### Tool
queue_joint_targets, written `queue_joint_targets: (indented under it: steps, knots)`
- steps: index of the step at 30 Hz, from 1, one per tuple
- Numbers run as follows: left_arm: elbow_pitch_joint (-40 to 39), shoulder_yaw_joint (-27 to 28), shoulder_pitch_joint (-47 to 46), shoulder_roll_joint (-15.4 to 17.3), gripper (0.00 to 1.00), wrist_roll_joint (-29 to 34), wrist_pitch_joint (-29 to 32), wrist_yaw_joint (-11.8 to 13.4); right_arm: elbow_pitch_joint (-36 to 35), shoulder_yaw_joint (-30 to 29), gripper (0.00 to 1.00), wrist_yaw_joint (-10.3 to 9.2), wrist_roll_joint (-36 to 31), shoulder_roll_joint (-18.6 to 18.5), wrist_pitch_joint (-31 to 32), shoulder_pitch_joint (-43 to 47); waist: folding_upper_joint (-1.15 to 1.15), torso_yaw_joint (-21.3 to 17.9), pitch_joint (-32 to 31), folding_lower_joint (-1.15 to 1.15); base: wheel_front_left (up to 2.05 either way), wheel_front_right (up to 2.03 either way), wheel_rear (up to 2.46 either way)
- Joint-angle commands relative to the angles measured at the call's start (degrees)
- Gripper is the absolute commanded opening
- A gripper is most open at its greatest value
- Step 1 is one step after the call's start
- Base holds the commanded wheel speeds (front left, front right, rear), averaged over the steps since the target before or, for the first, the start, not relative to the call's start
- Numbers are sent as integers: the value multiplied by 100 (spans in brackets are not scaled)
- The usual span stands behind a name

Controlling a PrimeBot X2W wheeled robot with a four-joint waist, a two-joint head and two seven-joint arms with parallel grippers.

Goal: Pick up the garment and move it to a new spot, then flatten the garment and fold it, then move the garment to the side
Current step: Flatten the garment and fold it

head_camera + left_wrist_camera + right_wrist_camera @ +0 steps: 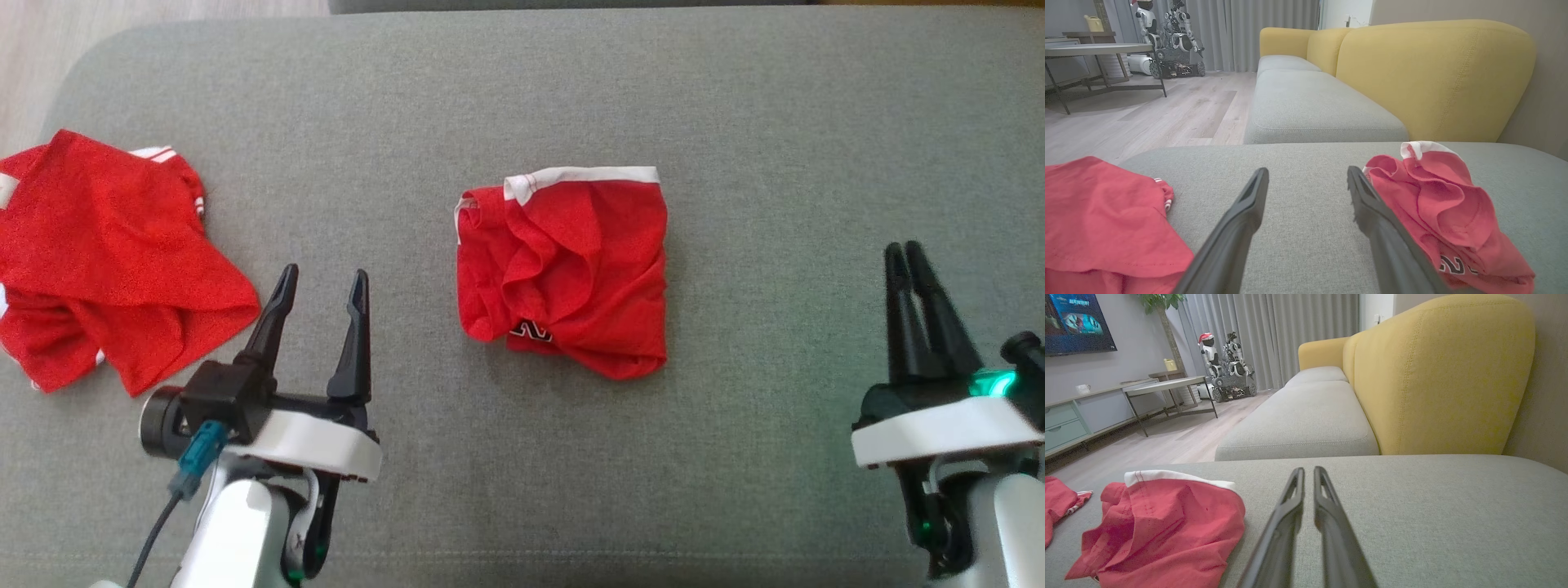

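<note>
The red garment (563, 269) lies in the middle of the frame on the grey sofa cushion (735, 122). It is bunched into a rough square, with its white band (588, 175) along the upper edge and deep wrinkles across the centre. The left hand (323, 273) hovers at lower left, released, its fingers spread wide and empty. The right hand (904, 247) sits at lower right, well apart from the cloth, with its fingers drawn almost together on nothing.

Judging by the creases, the garment needs lifting and flattening. To do that well, the right hand should spread again before it goes in. Each hand should take one end of the white band, pinch a single layer rather than the whole bundle, and pull the ends apart evenly so the folds drop out.

A second red cloth (106, 253) is heaped at the left edge, so the left hand should keep off it. Both cloths lie straight on the cushion, not in any basket or box.
</note>
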Motion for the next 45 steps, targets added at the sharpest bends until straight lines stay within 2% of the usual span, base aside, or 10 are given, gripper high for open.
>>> queue_joint_targets:
  steps: [1,5,11,12,16,17,29,45]
  knots:
    - [-224,174,-210,121,100,-14,-30,30,-175,127,0,-4,-46,-86,25,-208,0,9,26,0,0,0,0]
    - [-240,133,-315,107,100,-23,-30,23,13,369,0,-4,-38,-160,97,-456,0,80,149,0,0,0,0]
    - [-249,66,-491,56,100,-35,-30,-16,821,1230,0,-4,127,-128,222,-1085,0,258,349,0,0,0,0]
    - [-249,66,-491,56,100,-35,-30,-16,821,1230,0,-4,127,-128,222,-1085,0,258,349,0,0,0,0]
    - [-248,20,-580,-2,100,-49,-30,-36,1600,1781,0,-4,245,-32,188,-1602,0,407,476,0,0,0,0]
    - [-242,-15,-630,-36,100,-50,-30,-49,1979,1972,0,-4,296,12,142,-1842,0,489,527,0,0,0,0]
    - [-244,-68,-768,-157,100,-46,-30,-90,3631,2783,0,-4,508,178,-81,-2865,0,726,712,0,0,0,0]
    - [-259,-41,-795,-231,100,-11,-30,-120,4068,4088,0,-4,1267,332,-440,-3573,0,782,794,0,0,0,0]
